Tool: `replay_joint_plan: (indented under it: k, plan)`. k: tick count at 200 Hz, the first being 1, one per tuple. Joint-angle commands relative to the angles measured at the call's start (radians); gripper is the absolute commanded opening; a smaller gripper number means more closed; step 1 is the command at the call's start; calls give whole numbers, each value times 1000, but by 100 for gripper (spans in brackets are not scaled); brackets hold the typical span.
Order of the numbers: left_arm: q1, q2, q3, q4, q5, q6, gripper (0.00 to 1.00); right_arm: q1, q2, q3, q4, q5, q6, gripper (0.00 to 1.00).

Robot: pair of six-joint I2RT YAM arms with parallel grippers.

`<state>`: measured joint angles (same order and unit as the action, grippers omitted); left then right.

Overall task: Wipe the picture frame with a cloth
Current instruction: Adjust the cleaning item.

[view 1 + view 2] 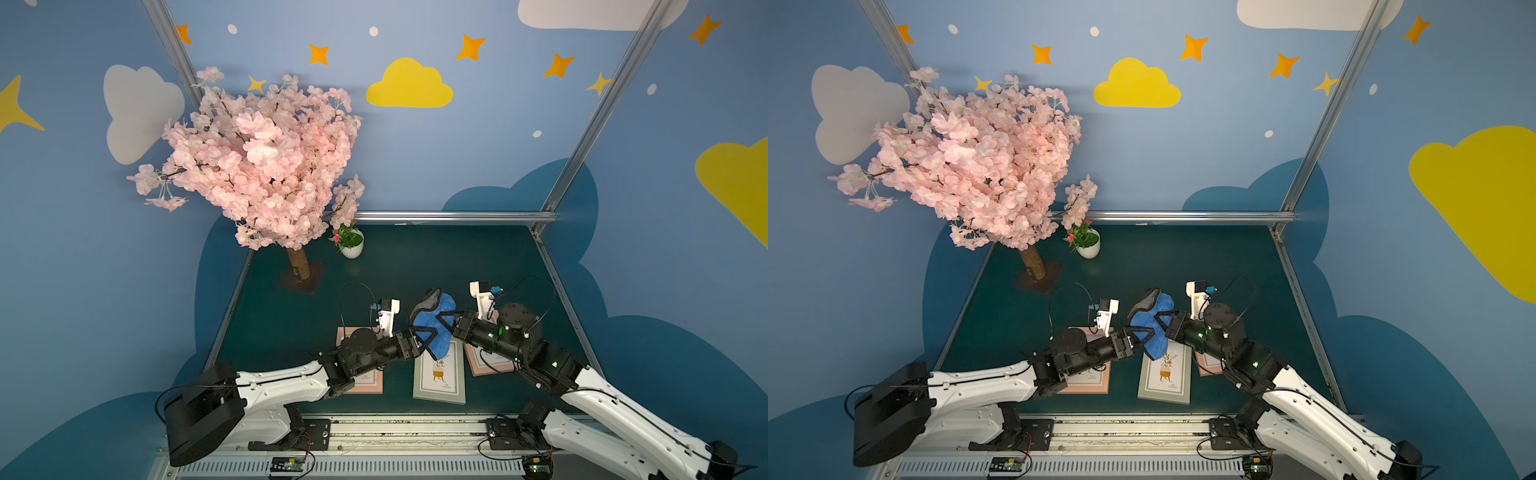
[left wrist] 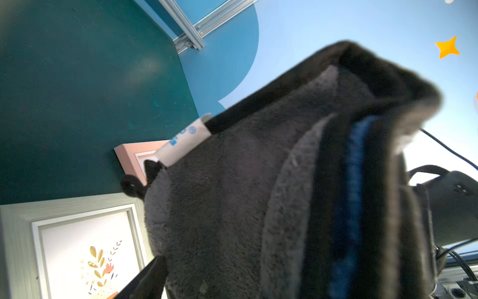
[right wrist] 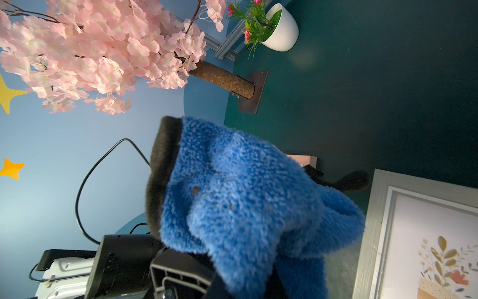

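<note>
Up over the far end of the grey picture frame, cloth hanging mid-air between both arms

Right gripper is pinched tight on the cloth, and left gripper has its jaws spread wide around the bunch. Looks light, plush and floppy, so I'd grab a thick fold, not a corner. Pink frames sit close either side under the arms, so easy to bump. Blossom tree and potted plant are close together.

Far end of the grey frame behind the cloth
</note>
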<state>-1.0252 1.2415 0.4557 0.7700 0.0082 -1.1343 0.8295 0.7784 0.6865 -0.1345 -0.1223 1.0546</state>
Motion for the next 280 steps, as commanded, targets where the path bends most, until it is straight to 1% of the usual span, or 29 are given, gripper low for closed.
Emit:
replay_joint_plan:
  k: [1, 22, 38, 63, 98, 124, 158, 201, 241, 260, 280]
  plan:
    - [-3, 22, 33, 9, -19, -39, 82, 14, 5, 25, 61, -21, 24, 0]
    - [-3, 36, 36, 51, -19, -57, 72, 26, 4, 25, 63, -3, 24, 0]
    - [-3, 36, 33, 54, -25, -74, 61, 31, 5, 25, 65, 3, 24, 0]
    - [-3, 29, 21, 88, -35, -81, 52, 39, 24, 25, 71, -3, 27, 0]
    - [-3, 8, 33, 87, -40, -68, 48, 58, 51, 22, 98, 0, 34, 0]
    - [-3, -9, 28, 65, -52, -60, 37, 70, 61, 22, 102, 8, 33, 0]
    - [-3, -37, 26, 50, -72, -50, 27, 87, 77, 21, 90, 17, 33, 0]
    - [-1, -78, 33, -11, -82, -32, 3, 94, 68, 15, 6, 62, 19, 0]
    - [-2, -118, 27, -127, -69, -25, 2, 92, 40, 41, -178, 144, -35, 0]
    - [-3, -140, 33, -221, -48, -21, 2, 94, 45, 28, -219, 145, -49, 9]
    - [-6, -147, 66, -349, -8, -1, 3, 94, 61, 4, -255, 127, -48, 12]
